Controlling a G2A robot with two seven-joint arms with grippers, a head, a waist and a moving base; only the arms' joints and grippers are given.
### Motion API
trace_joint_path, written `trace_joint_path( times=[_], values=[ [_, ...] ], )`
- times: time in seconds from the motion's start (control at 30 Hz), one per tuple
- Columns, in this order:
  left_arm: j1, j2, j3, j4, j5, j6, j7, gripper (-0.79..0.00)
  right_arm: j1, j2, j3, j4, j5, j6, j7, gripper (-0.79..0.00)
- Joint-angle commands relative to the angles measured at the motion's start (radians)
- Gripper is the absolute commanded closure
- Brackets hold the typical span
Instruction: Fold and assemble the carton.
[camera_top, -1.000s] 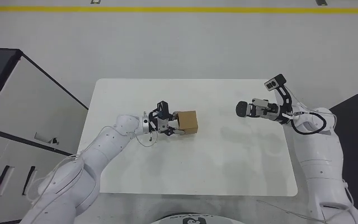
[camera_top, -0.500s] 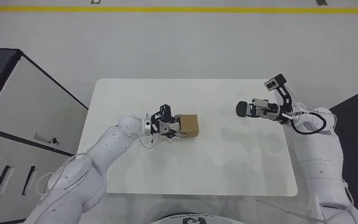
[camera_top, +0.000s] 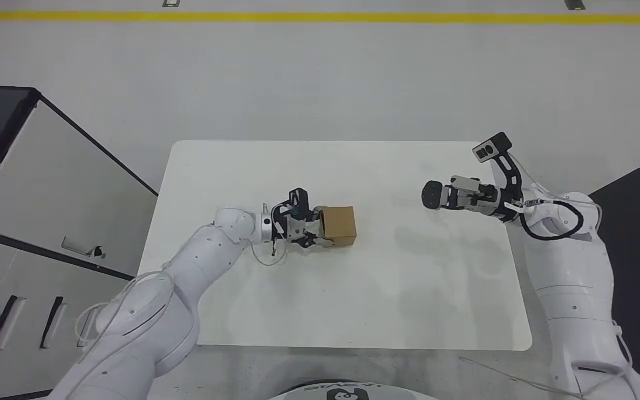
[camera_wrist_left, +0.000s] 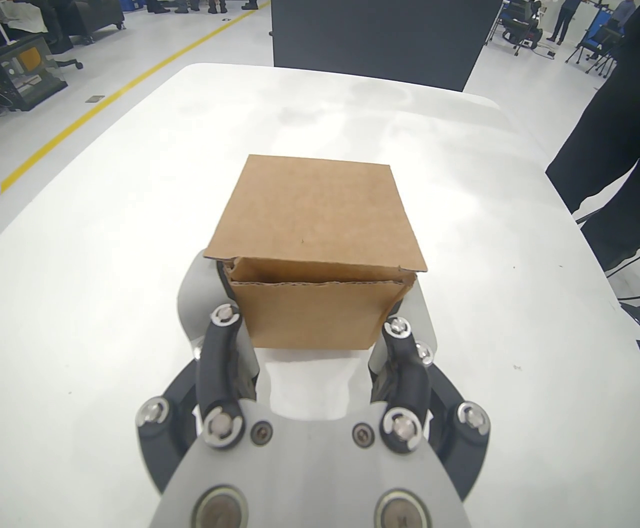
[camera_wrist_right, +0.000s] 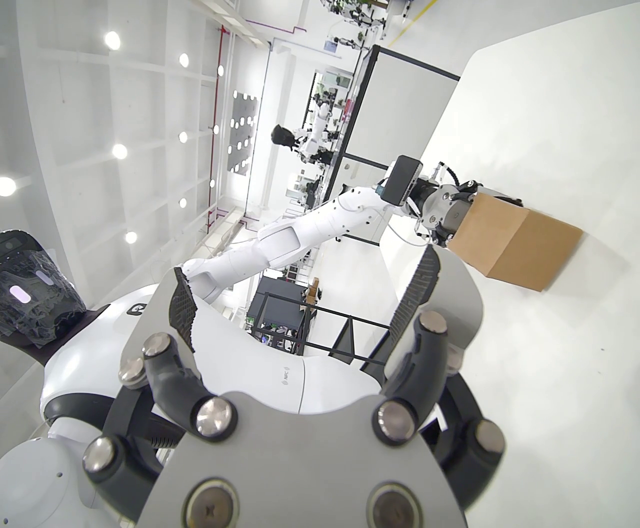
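A small brown carton (camera_top: 340, 225) lies on its side on the white table (camera_top: 400, 290), a little left of the middle. In the left wrist view its end flap (camera_wrist_left: 310, 312) faces the camera, folded in with a thin gap under the top panel. My left gripper (camera_top: 314, 228) is shut on the carton (camera_wrist_left: 315, 220), one finger against each side wall of that end. My right gripper (camera_top: 432, 194) hangs open and empty above the right part of the table, well away from the carton (camera_wrist_right: 515, 245). In the right wrist view its fingers (camera_wrist_right: 425, 280) stand wide apart.
A dark-topped cabinet (camera_top: 40, 180) stands just off the table's left edge. A black panel (camera_wrist_left: 370, 40) rises beyond the table's right edge. Bare table (camera_top: 430, 300) surrounds the carton on its other sides.
The left gripper and the carton have shifted slightly to the right and toward the table's near edge. The right arm has not moved.
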Motion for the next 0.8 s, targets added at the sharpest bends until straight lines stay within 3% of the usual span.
trace_joint_path(
  times=[0.0,0.07,0.2,0.27,0.3,0.77],
  values=[
    [-0.002,-0.004,0.002,0.009,-0.001,-0.001,-0.001,0.000,0.000,0.000,0.000,0.000,0.000,0.000,0.000,-0.785],
    [-0.003,-0.007,0.004,0.014,-0.003,-0.001,-0.001,-0.012,0.000,0.000,0.000,0.000,0.000,0.000,0.000,-0.785],
    [-0.008,-0.009,0.010,0.025,-0.001,-0.008,-0.008,-0.345,0.000,0.000,0.000,0.000,0.000,0.000,0.000,-0.785],
    [-0.011,-0.010,0.013,0.030,0.001,-0.010,-0.010,-0.699,0.000,0.000,0.000,0.000,0.000,0.000,0.000,-0.785],
    [-0.012,-0.010,0.014,0.032,0.001,-0.011,-0.011,-0.785,0.000,0.000,0.000,0.000,0.000,0.000,0.000,-0.785],
    [-0.014,0.009,0.036,0.018,-0.005,0.005,0.005,-0.785,0.000,0.000,0.000,0.000,0.000,0.000,0.000,-0.785]
  ],
)
